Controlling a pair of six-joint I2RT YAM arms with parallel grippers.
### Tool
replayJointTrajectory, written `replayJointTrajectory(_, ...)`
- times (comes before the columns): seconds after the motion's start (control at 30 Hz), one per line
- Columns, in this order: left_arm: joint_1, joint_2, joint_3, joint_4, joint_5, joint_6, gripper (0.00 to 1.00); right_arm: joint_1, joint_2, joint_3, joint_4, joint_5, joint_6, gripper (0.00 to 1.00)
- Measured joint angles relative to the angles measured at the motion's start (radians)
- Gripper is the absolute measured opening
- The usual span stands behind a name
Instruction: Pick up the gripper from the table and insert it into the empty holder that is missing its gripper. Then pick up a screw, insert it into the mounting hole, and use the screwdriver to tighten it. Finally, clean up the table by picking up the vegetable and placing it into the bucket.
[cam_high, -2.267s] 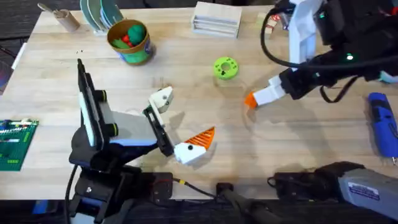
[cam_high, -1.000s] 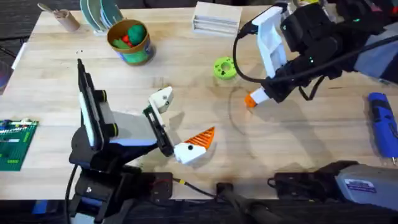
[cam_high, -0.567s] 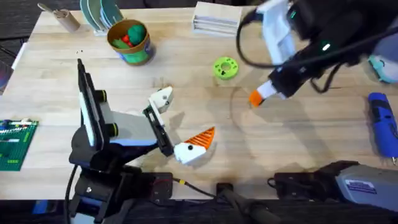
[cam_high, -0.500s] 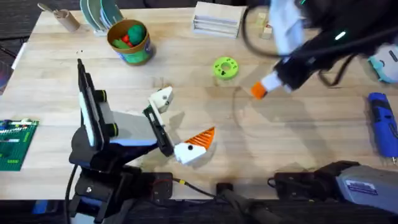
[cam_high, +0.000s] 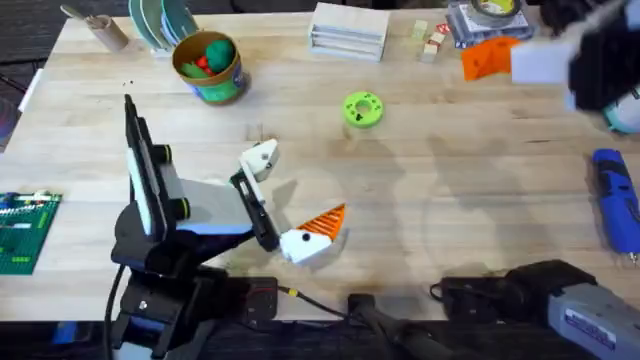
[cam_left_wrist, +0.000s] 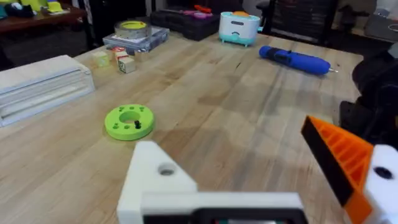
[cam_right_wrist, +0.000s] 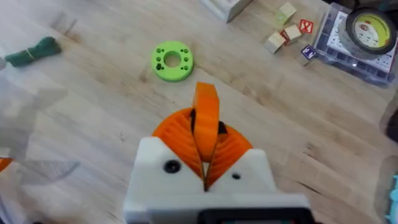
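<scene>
Right gripper holding the loose tip, far right of your surface
Your right gripper (cam_right_wrist: 205, 155) is clamped on the orange wedge tip (cam_right_wrist: 206, 112), raised above the surface (cam_high: 450, 200) near the tape roll (cam_high: 492, 9); your left gripper (cam_high: 295, 190) stands spread apart, its bare white holder (cam_high: 260, 158) unfilled

- Robotics lab or workshop: pale wooden bench (cam_high: 400, 200) carrying a green circuit board (cam_high: 25, 232) and a blue screwdriver (cam_high: 612, 195).
- Tape roll (cam_left_wrist: 132, 28) on a parts case; dark shelving and desks behind.
</scene>
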Motion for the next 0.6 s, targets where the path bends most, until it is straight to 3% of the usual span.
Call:
replayJointTrajectory(0.13, 0.000, 0.000, 0.000, 0.000, 0.000, 0.000, 0.992, -0.001, -0.162, -0.202, 0.156, -0.038, 0.084, 0.013)
replayJointTrajectory(0.33, 0.000, 0.000, 0.000, 0.000, 0.000, 0.000, 0.992, 0.004, -0.348, -0.585, 0.625, -0.254, 0.382, 0.013)
replayJointTrajectory(0.53, 0.000, 0.000, 0.000, 0.000, 0.000, 0.000, 0.992, 0.066, -0.319, -0.862, 0.993, -0.412, 0.750, 0.012)
replayJointTrajectory(0.57, 0.000, 0.000, 0.000, 0.000, 0.000, 0.000, 0.993, 0.120, -0.264, -0.917, 1.116, -0.454, 0.884, 0.011)
replayJointTrajectory(0.6, 0.000, 0.000, 0.000, 0.000, 0.000, 0.000, 0.992, 0.140, -0.242, -0.922, 1.148, -0.463, 0.915, 0.011)
